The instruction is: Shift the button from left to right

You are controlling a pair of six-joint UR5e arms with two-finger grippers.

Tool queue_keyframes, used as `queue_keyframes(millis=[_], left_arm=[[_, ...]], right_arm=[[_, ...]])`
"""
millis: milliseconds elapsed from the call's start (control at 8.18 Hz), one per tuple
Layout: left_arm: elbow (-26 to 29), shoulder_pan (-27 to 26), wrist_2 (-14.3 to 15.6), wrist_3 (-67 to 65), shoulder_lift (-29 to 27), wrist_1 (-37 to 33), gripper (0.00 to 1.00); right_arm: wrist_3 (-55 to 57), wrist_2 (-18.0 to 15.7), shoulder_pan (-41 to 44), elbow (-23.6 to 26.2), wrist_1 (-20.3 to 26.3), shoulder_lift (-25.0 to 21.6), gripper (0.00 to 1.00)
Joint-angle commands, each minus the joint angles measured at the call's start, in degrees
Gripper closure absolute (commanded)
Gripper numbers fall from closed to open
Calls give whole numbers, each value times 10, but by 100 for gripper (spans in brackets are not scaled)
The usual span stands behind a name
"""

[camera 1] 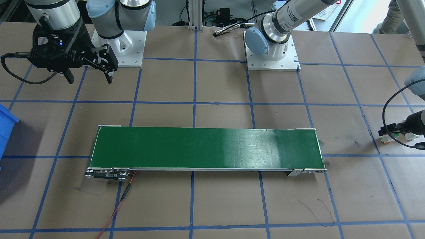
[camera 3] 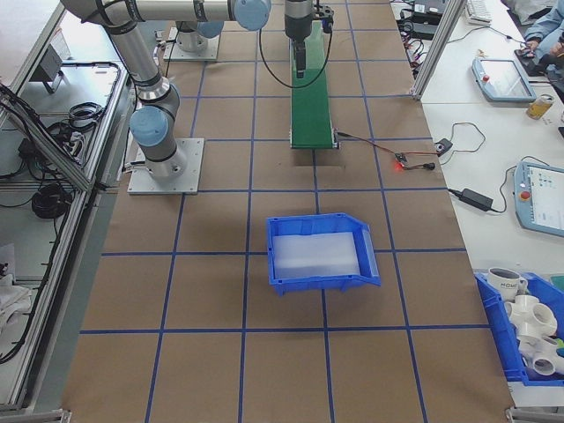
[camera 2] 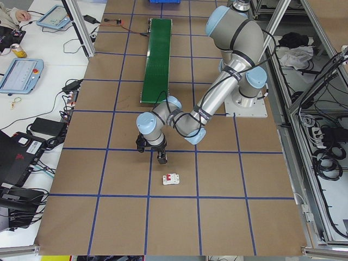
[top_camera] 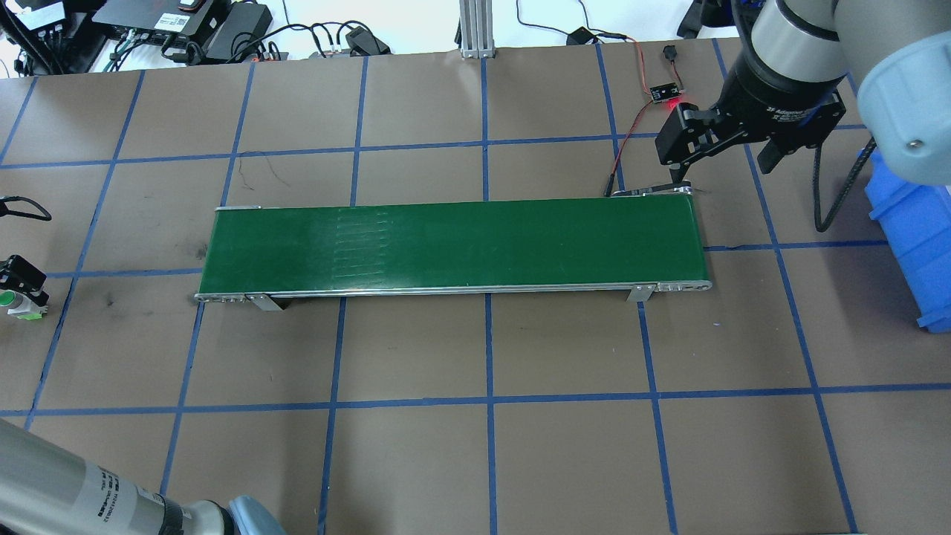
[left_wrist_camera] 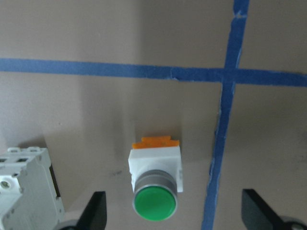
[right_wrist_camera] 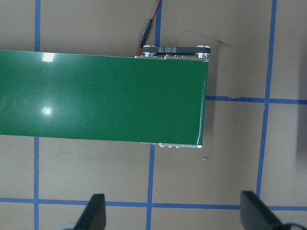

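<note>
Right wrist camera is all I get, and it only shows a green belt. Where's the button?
Observer: The button lies on the brown table paper past the belt's far end, under the left gripper.
Operator: Did the gripper grab it?
Observer: No. Its fingers are open, one on each side of the button, and they are not touching it.
Operator: Is anything next to it?
Observer: Yes. A white circuit breaker sits beside it, at the left edge of the left wrist view.
Operator: What's over by my arm?
Observer: A blue bin sits on the table beyond your end of the belt.
</note>
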Motion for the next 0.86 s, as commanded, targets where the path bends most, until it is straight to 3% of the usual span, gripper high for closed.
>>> queue_keyframes(millis=[0, 245, 367, 612, 734], left_arm=[[0, 0, 8, 30, -15, 32, 0], [0, 0, 8, 31, -23, 33, 0], [0, 0, 7, 32, -24, 33, 9], [-1, 0, 3, 39, -24, 32, 64], [0, 0, 2, 49, -24, 32, 100]], right_arm=[[2, 2, 1, 1, 0, 0, 0], [2, 4, 1, 2, 0, 1, 0], [2, 5, 2, 2, 0, 0, 0], [2, 5, 1, 2, 0, 1, 0], [2, 4, 1, 2, 0, 1, 0]])
